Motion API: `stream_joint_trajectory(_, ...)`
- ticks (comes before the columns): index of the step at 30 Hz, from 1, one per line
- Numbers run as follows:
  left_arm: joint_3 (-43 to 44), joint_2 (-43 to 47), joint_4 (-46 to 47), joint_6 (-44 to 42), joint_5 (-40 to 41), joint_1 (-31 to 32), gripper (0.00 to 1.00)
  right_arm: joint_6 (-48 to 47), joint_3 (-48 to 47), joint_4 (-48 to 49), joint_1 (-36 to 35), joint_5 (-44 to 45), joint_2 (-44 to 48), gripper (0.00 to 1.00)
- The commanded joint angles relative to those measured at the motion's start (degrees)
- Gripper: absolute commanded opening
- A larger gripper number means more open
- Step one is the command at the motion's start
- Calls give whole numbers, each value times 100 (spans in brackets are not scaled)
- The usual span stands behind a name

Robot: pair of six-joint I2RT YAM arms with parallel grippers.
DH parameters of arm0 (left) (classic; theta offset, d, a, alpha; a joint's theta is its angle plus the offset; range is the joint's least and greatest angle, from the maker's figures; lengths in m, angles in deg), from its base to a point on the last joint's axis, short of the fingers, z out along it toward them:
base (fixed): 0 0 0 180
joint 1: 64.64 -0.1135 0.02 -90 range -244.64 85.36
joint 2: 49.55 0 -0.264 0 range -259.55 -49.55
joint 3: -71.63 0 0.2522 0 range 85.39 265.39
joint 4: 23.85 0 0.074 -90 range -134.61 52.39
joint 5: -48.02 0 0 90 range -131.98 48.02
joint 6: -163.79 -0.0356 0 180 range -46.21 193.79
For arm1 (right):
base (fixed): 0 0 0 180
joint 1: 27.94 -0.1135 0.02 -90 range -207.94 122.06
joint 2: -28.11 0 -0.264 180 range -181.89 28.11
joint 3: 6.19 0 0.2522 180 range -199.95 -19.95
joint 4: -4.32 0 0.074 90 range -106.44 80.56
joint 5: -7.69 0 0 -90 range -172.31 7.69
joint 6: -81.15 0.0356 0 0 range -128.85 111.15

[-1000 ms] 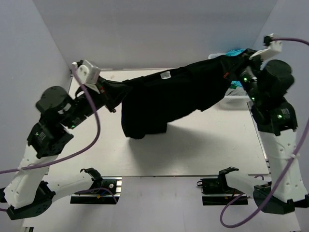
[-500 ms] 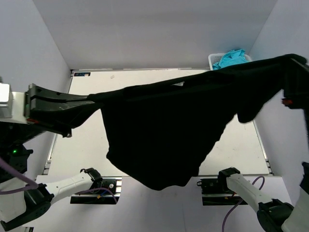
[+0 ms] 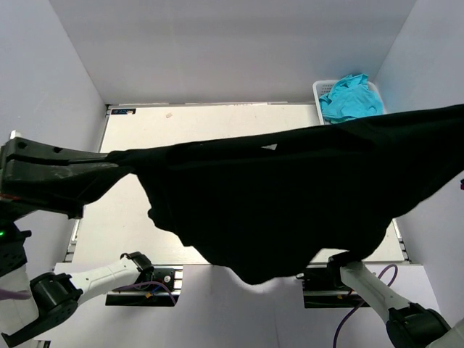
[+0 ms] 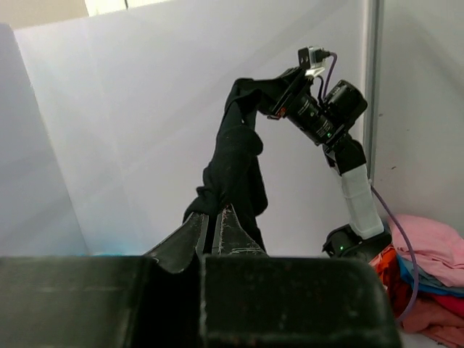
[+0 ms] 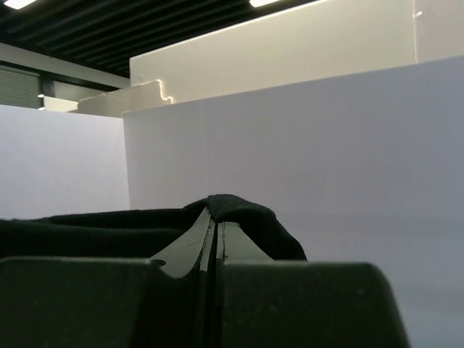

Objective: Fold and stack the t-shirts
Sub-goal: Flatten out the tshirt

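Observation:
One black t-shirt (image 3: 290, 203) hangs stretched in the air, high above the table (image 3: 217, 123), sagging in the middle. My left gripper (image 3: 109, 161) is shut on its left end. In the left wrist view the fingers (image 4: 232, 232) pinch the dark cloth (image 4: 235, 167), which runs up to the right arm (image 4: 326, 116). The shirt's right end runs off the top view's right edge, where the right gripper is out of sight. In the right wrist view my right gripper (image 5: 217, 221) is shut on a fold of the black cloth (image 5: 246, 210).
A white lattice basket (image 3: 319, 90) holding turquoise cloth (image 3: 351, 94) stands at the table's back right corner. Pink, red and blue garments (image 4: 435, 254) lie piled below the right arm in the left wrist view. White walls enclose the table on three sides.
Both arms have lifted the shirt higher in the air and drawn it wider apart. The basket, earlier covered, now shows.

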Motion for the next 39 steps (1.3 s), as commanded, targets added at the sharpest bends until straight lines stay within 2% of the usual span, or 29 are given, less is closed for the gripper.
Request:
stream_joint_trajectory(1,629,162,401,170,-75,-77,0,-333,-194,598,66,687,115,0)
stream_joint_trajectory(6,692,56,400,240,20,-77,0,-289,-11,624,58,669,124,0)
stream_joint_trajectory(12,577,-163,137,118,652,-130,0,-263,648,853,58,774,71,0)
stream_joint_trajectory(14,516,-269,22,-49,1257,-130,0,-246,991,949,49,897,-95,0)
stream_joint_trajectory(15,446,-339,-47,-154,1808,-130,0,-193,1071,1045,40,941,-140,0)
stream_joint_trajectory(21,-11,-954,-101,-683,3209,-130,0,-26,1809,1318,49,1389,-825,0)
stream_joint_trajectory(22,-133,-1111,-101,-926,3646,-69,0,0,2019,1423,40,1416,-861,0)
stream_joint_trajectory(26,-1337,-1376,513,-1069,5151,-129,0,88,2802,1872,58,1565,-1211,0)
stream_joint_trajectory(29,-2029,-1569,917,-1192,6038,-130,0,124,3163,2100,67,1837,-1721,0)
stream_joint_trajectory(32,-2585,-1894,1498,-1377,6593,-252,0,115,3041,2119,67,2145,-2529,0)
stream_joint_trajectory(33,-2691,-2182,1577,-1377,6647,-401,0,158,2953,2136,75,2198,-3044,0)
stream_joint_trajectory(35,-2692,-2561,1639,-1325,6762,-586,0,211,2787,2136,110,2172,-3408,0)
stream_joint_trajectory(37,-2553,-3226,1587,-1097,6631,-954,0,264,2567,2136,163,2040,-4110,0)
stream_joint_trajectory(38,-2465,-3231,1500,-991,6508,-1095,0,264,2470,2127,163,2005,-4278,0)
stream_joint_trajectory(39,-2368,-3701,1447,-773,6298,-1227,0,369,2295,2101,215,2005,-4654,0)
